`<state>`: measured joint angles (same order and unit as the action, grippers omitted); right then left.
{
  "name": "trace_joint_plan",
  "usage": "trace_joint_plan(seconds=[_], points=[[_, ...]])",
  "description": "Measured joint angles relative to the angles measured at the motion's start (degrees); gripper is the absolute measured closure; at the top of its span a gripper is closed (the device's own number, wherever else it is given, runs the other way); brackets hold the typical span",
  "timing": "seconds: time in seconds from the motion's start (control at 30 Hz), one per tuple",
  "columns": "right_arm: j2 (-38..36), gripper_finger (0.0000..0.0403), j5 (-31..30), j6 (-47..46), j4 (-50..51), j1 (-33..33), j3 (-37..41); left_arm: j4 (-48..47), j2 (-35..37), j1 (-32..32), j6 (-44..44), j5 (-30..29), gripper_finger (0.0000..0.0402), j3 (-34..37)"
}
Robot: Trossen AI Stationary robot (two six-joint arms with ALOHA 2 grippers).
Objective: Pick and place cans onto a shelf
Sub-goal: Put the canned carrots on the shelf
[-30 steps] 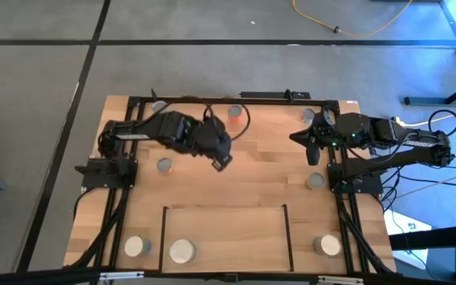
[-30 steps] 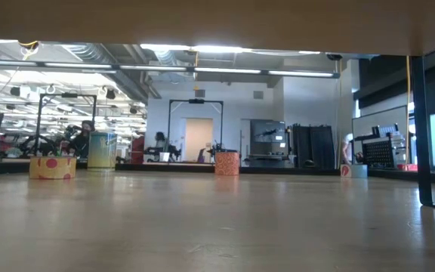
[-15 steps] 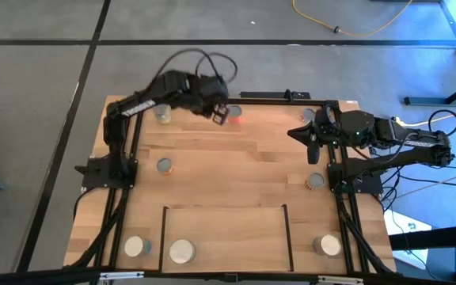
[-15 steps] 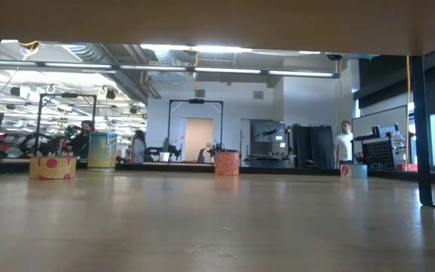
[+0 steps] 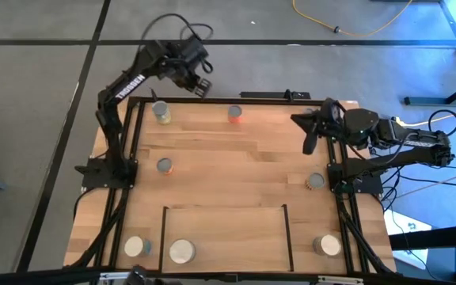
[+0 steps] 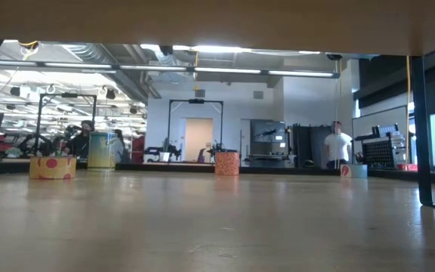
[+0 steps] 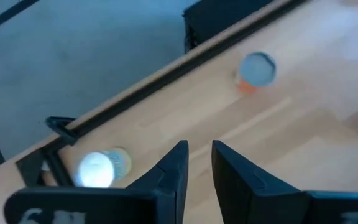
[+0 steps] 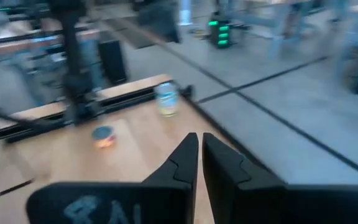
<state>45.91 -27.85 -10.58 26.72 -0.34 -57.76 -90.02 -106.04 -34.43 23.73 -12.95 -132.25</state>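
Note:
My left gripper (image 5: 202, 85) (image 7: 199, 146) hangs open and empty just beyond the table's far edge, left of centre. Below it, a cream-sided can (image 5: 161, 111) (image 7: 101, 168) and an orange can (image 5: 235, 113) (image 7: 255, 70) stand upright by that edge. More cans stand at mid-left (image 5: 164, 165), right (image 5: 315, 180), near left (image 5: 137, 246) and near right (image 5: 328, 245). One can (image 5: 182, 252) stands on the shelf (image 5: 236, 229), a light-wood panel with black bars at the near edge. My right gripper (image 5: 308, 145) (image 8: 199, 138) waits shut and empty over the far right.
Black frame rails (image 5: 212, 98) run along the table's far edge and both sides. The middle of the tabletop (image 5: 236, 166) is bare wood. In the low view a person (image 6: 337, 145) stands far off in the room behind.
My left gripper has swung from above the table's middle to the far edge and beyond it, toward the left, carrying nothing. My right gripper has risen a little while its wrist has turned a little. No can has moved.

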Motion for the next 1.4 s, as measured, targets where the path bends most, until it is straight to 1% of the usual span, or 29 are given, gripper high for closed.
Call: trace_joint_plan(seconds=[0.07, 0.13, 0.23, 0.33, 0.43, 0.5, 0.67, 0.73, 0.8, 0.9, 1.0, 1.07, 1.17, 1.3, 1.4], points=[[0.0, 0.0375, -4.2, -2.2, 0.0, 0.0, 0.0, 0.0, 1.1, -2.7, -0.4, 0.5, 0.0339, 0.0], [-0.1, 0.0375, -6.8, -4.0, -0.2, 0.0, 0.0, 0.0, 2.2, -5.0, -0.1, 0.4, 0.0338, 0.0], [-0.1, 0.0375, -8.7, -6.4, -0.2, 0.0, 0.0, 0.0, 3.6, -8.6, -0.1, 0.6, 0.0337, 0.0], [-0.1, 0.0375, -10.0, -11.2, -0.3, -0.7, 0.0, 0.0, 4.5, -11.4, -0.1, 0.6, 0.0339, 0.0], [0.0, 0.0375, -9.5, -11.6, -0.3, -1.9, 0.0, 0.0, 5.2, -14.3, 0.0, 0.7, 0.0338, 0.0], [0.1, 0.0375, -8.1, -10.3, -0.3, -2.9, 0.0, 0.0, 5.4, -15.6, 0.1, 0.7, 0.0337, 0.0], [0.1, 0.0375, -7.6, -8.5, -1.7, -5.8, 0.0, 0.0, 5.1, -18.5, 0.1, 5.6, 0.0339, 0.0], [0.1, 0.0375, -7.3, -7.6, -1.9, -6.9, 0.0, 0.0, 4.9, -19.3, 0.1, 6.3, 0.0338, 0.0], [0.1, 0.0375, -5.2, -5.9, -1.8, -7.9, 0.0, 0.0, 4.8, -20.3, 0.1, 6.5, 0.0337, 0.9], [0.1, 0.0375, -3.5, -4.9, -2.4, -9.3, 0.0, 0.0, 4.9, -21.5, 0.2, 7.0, 0.0338, 3.2], [0.1, 0.0375, -3.4, -3.7, -3.0, -10.3, 0.0, 0.0, 4.8, -23.0, -0.1, 8.2, 0.0339, 6.2], [0.1, 0.0375, -3.4, -3.6, -3.0, -10.9, 0.0, 0.0, 4.8, -23.7, -0.2, 7.9, 0.0337, 8.3], [0.1, 0.0375, -3.2, -3.7, -3.0, -11.6, 0.0, 0.0, 4.8, -24.3, -0.1, 8.3, 0.0337, 11.5], [0.1, 0.0375, -1.9, -3.7, -3.0, -12.4, 0.0, 0.0, 4.8, -24.9, -0.2, 10.6, 0.0339, 16.0], [0.1, 0.0375, -2.0, -3.6, -3.1, -12.4, 0.0, 0.0, 4.8, -25.0, -0.3, 10.8, 0.0338, 19.1]])
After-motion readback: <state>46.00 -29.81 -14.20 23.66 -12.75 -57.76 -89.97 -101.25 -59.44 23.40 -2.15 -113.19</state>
